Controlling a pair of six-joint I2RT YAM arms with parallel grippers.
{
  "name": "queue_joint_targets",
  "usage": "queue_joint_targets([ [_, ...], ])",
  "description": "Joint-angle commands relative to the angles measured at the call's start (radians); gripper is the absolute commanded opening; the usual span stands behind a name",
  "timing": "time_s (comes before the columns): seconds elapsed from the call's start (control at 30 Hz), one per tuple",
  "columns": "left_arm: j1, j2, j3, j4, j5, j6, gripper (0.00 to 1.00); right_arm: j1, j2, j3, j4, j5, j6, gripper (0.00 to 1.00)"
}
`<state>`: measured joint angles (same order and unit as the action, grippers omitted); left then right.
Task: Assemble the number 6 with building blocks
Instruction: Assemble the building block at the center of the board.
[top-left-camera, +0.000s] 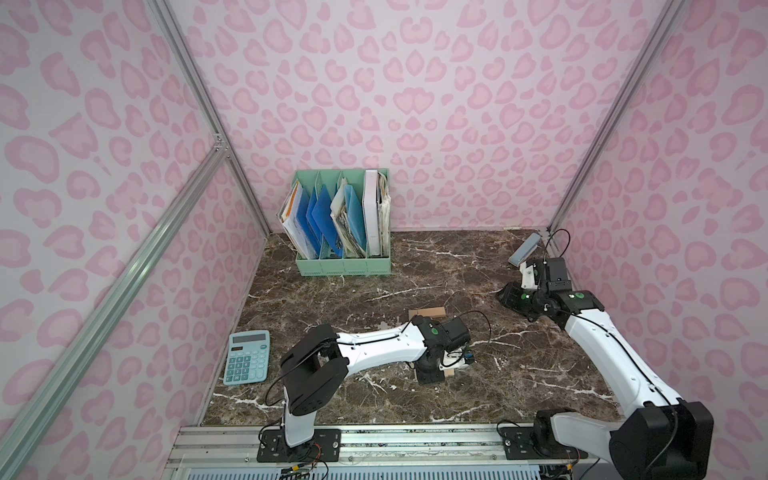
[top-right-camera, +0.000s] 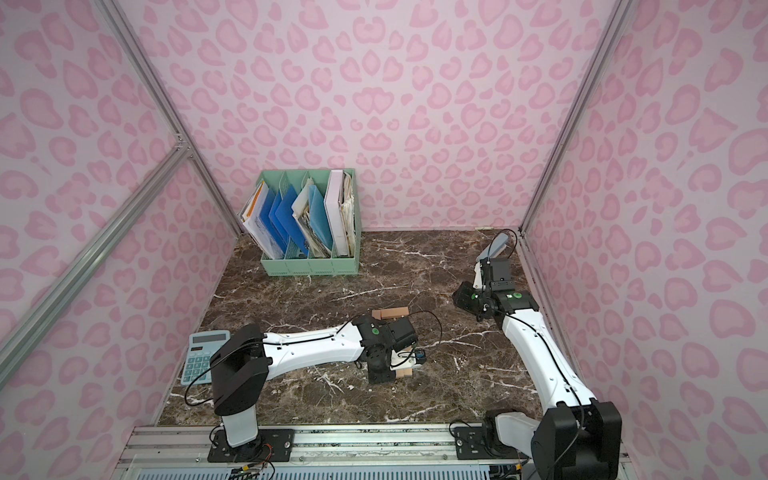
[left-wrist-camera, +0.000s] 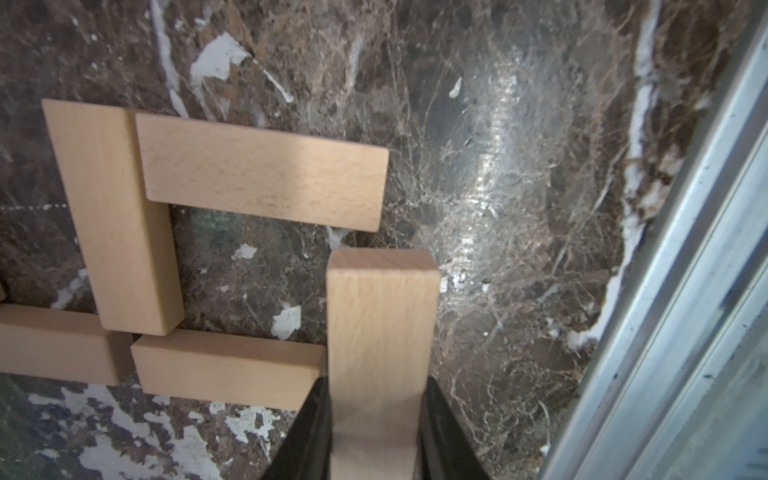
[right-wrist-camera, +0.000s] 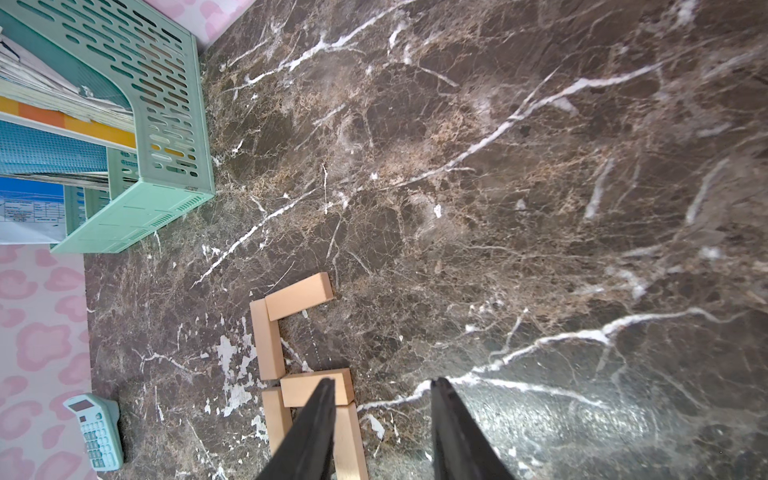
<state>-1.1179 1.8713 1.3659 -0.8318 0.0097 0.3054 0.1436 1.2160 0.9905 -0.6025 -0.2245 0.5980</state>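
A: Where do the building blocks (right-wrist-camera: 268, 340) lie?

B: Flat on the middle of the tabletop (top-left-camera: 374, 291), laid end to end as an unfinished number 6 (left-wrist-camera: 116, 216). In both top views the left arm's wrist covers most of it; only a far plank (top-left-camera: 434, 311) peeks out behind.

A: And the left gripper (left-wrist-camera: 376, 386)?

B: Its jaws pinch the held plank (left-wrist-camera: 382, 316) by its long sides. In the left wrist view it runs crosswise at the end of a laid plank (left-wrist-camera: 224, 368), touching or just beside it; I cannot tell which. Its free end stops short of a second plank (left-wrist-camera: 262, 174), with a strip of tabletop between.

A: The right gripper (right-wrist-camera: 384, 380)?

B: Jaws spread, nothing between them. That arm sits well apart, toward the far right corner, near a grey-blue case (top-left-camera: 524, 248).

A: Anything else?

B: A green file organiser (top-left-camera: 345, 266) by the back wall, a teal calculator (top-left-camera: 247, 357) at the left edge.
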Motion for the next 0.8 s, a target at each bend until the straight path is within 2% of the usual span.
queue_joint_targets([
  [0.0,0.000,0.011,-0.006,0.014,0.010,0.014,0.26,0.000,0.007,0.002,0.015,-0.006,-0.003,0.41],
  [0.43,0.002,-0.003,-0.085,0.052,0.003,0.018,0.26,0.001,0.030,0.017,0.011,-0.016,-0.003,0.41],
  [0.77,0.005,0.018,-0.067,0.071,-0.002,0.021,0.27,0.000,0.034,0.022,0.009,-0.020,-0.001,0.41],
])
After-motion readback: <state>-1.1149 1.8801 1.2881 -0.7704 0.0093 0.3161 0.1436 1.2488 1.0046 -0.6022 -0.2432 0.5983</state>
